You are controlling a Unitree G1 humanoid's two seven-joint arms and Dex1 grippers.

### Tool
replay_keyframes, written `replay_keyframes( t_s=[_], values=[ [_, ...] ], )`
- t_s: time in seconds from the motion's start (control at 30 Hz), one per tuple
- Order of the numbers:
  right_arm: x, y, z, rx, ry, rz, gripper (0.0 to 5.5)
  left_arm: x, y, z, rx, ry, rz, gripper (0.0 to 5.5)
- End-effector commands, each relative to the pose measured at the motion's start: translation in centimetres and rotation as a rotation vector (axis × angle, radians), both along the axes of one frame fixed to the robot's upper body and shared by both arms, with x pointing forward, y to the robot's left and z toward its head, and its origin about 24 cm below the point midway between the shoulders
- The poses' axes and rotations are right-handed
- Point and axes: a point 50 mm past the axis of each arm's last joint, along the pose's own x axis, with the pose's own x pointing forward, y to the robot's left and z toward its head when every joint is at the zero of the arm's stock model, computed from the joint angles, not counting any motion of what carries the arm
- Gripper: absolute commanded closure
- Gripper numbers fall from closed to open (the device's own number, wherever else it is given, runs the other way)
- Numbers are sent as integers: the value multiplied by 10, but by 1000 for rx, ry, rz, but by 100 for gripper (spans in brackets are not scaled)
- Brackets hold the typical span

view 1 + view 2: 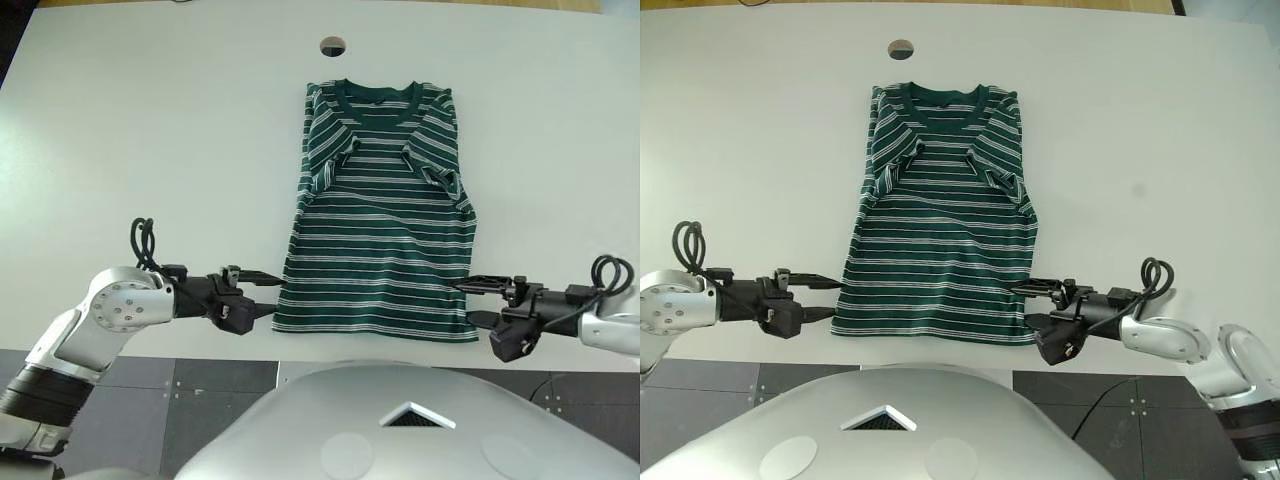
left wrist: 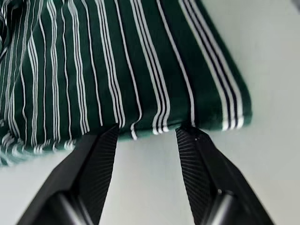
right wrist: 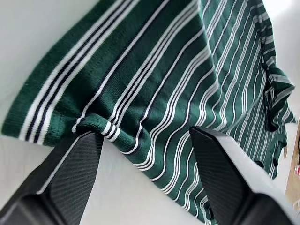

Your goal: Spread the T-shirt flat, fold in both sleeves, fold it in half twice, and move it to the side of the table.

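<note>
The dark green T-shirt (image 1: 380, 230) with white stripes lies flat on the white table (image 1: 150, 150), collar at the far side, both sleeves folded in over the chest. My left gripper (image 1: 272, 293) stands open at the shirt's near left corner, its fingertips (image 2: 108, 133) right at the cloth's edge. At the near right corner my right gripper (image 1: 460, 300) is open too, and the hem's edge (image 3: 101, 126) bulges up slightly against one fingertip. Neither gripper holds any cloth.
A small round hole (image 1: 332, 45) sits in the table beyond the collar. Wide bare tabletop lies on both sides of the shirt. The table's front edge (image 1: 150, 348) runs just below both grippers.
</note>
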Motion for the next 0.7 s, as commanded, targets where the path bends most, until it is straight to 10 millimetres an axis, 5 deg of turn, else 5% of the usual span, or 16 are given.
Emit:
replay_keyframes(
  t_s=[0.03, 0.23, 0.53, 0.7],
  values=[
    [-9, -3, -14, -102, 89, 42, 213, 1, -10, -3, 9, 5, -64, 324],
    [-10, -4, -18, -124, 109, 59, 319, 3, -13, -3, 32, 10, -99, 320],
    [-6, -5, -20, -133, 114, 50, 480, 3, -6, -4, 133, 85, -140, 458],
    [-1, -3, -13, -41, 240, -108, 540, -3, -1, -1, 132, 221, -115, 538]
  ],
)
